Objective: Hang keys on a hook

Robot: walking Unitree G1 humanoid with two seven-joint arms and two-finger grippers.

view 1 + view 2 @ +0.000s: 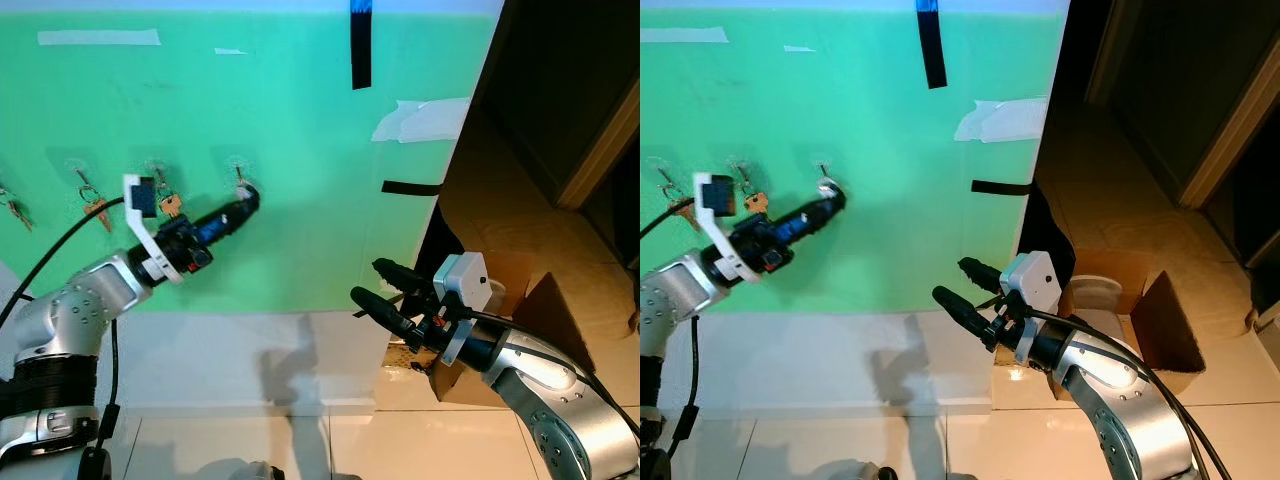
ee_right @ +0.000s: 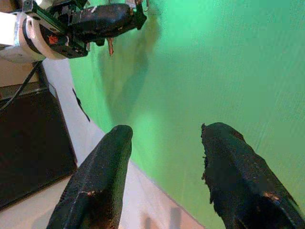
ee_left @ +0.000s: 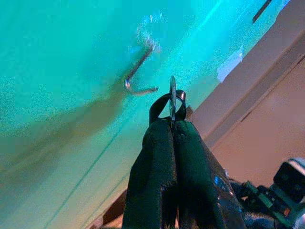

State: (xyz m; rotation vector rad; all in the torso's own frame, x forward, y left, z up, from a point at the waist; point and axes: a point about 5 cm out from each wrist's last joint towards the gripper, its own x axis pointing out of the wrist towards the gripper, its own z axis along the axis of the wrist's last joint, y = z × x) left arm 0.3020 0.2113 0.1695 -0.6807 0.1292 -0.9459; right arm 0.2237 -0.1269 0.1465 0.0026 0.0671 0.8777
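Observation:
My left gripper is raised to the green wall and shut on a metal key ring. The ring stands just beside the tip of a small clear-backed wire hook, close to it but apart. A copper key dangles behind that gripper. This hook is the rightmost in a row. The hooks to its left carry keys. My right gripper hovers lower and to the right, open, with nothing between its fingers.
Black tape strips and white tape patches mark the wall. A white baseboard runs below it, over tiled floor. An open cardboard box sits on the right by a dark doorway.

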